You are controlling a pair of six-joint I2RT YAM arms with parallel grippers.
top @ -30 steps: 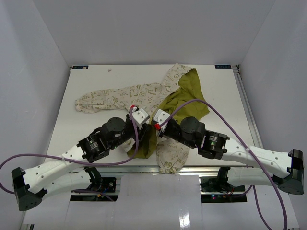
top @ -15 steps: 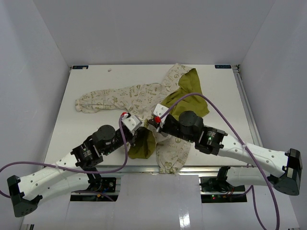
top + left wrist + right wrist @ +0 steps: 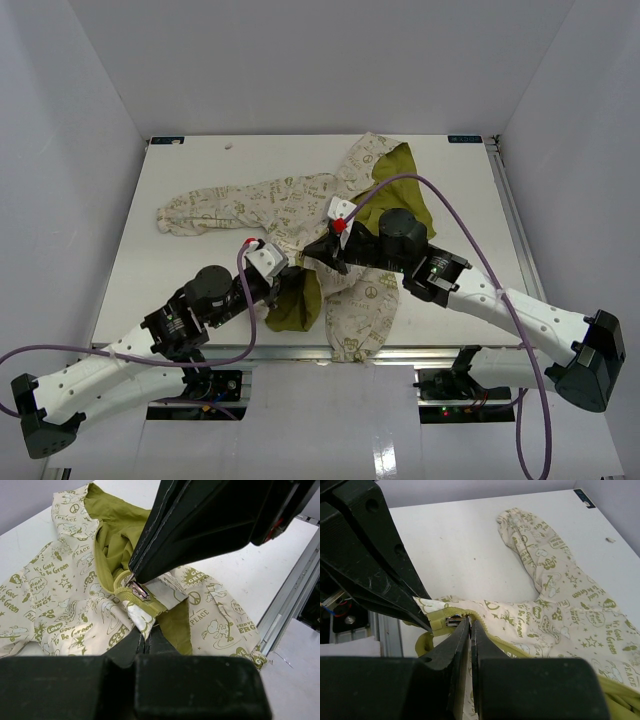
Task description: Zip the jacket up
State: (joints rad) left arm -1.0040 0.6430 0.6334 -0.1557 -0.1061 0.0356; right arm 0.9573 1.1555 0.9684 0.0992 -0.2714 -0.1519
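The jacket (image 3: 290, 200) lay spread mid-table (image 3: 200, 160), one sleeve reaching left, olive lining exposed. The left arm stretched low from near-left. Its left gripper (image 3: 143, 637) was pinched tight on the jacket's lower front edge. The right arm reached in from near-right, elbow raised, with the right gripper (image 3: 470, 623) clamped on the zipper pull (image 3: 138, 589).

Jacket (image 3: 60, 595) print reads "PEACE" and "Good To Be Green", repeated across cream fabric.
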